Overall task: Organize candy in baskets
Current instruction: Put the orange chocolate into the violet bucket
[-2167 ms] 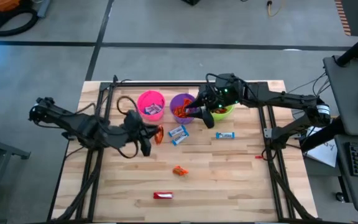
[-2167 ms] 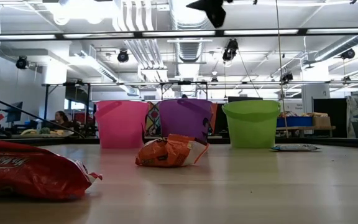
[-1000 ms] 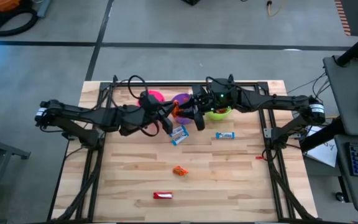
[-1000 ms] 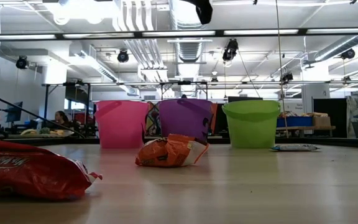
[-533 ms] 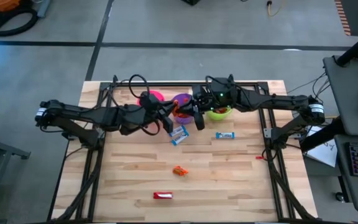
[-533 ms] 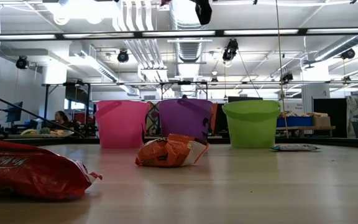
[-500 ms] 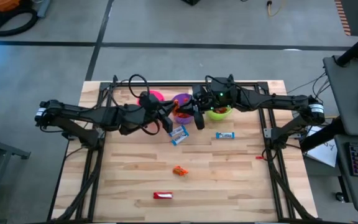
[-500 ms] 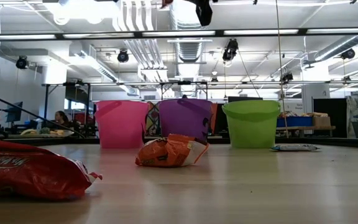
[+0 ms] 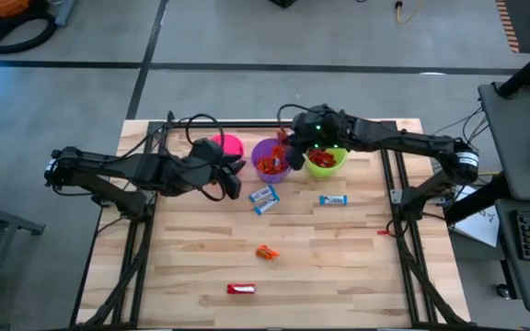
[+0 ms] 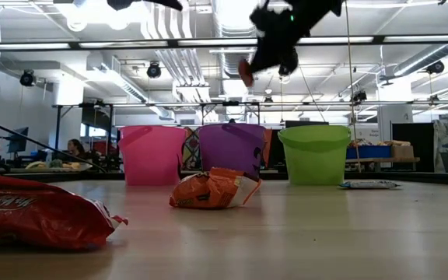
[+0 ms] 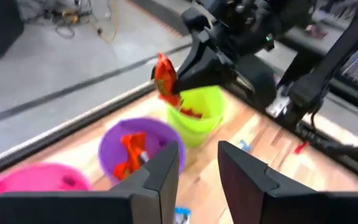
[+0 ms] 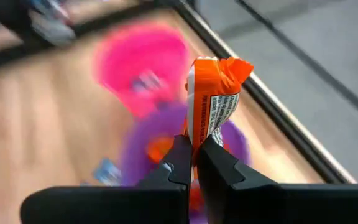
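Note:
Three baskets stand in a row at the far side: pink (image 9: 225,145), purple (image 9: 270,158) and green (image 9: 326,159). The purple one and the green one hold orange and red candy. My right gripper (image 9: 290,147) hangs above the gap between the purple and green baskets, shut on an orange candy bar (image 12: 213,99). My left gripper (image 9: 235,180) hovers just in front of the pink basket, open and empty (image 11: 197,158). More candy lies on the table: two blue-and-white bars (image 9: 263,197), another (image 9: 332,199), an orange one (image 9: 266,252) and a red one (image 9: 240,289). My right gripper pinches one end of the orange candy bar (image 12: 201,134) between its two fingertips. The fingers slant downward from the table's right side, and the rest of the bar sticks out beyond them (image 11: 165,81). The bar is lifted clear, high above the basket rims (image 10: 244,74).
A black frame rail (image 9: 247,123) runs along the table's far edge behind the baskets. The near half of the wooden table (image 9: 339,276) holds only the orange and red candies.
My left gripper has drawn back from over the purple basket toward the table's left. My right gripper has gone toward the far edge and sunk into the low view, tipping downward, with the orange candy bar at its tips.

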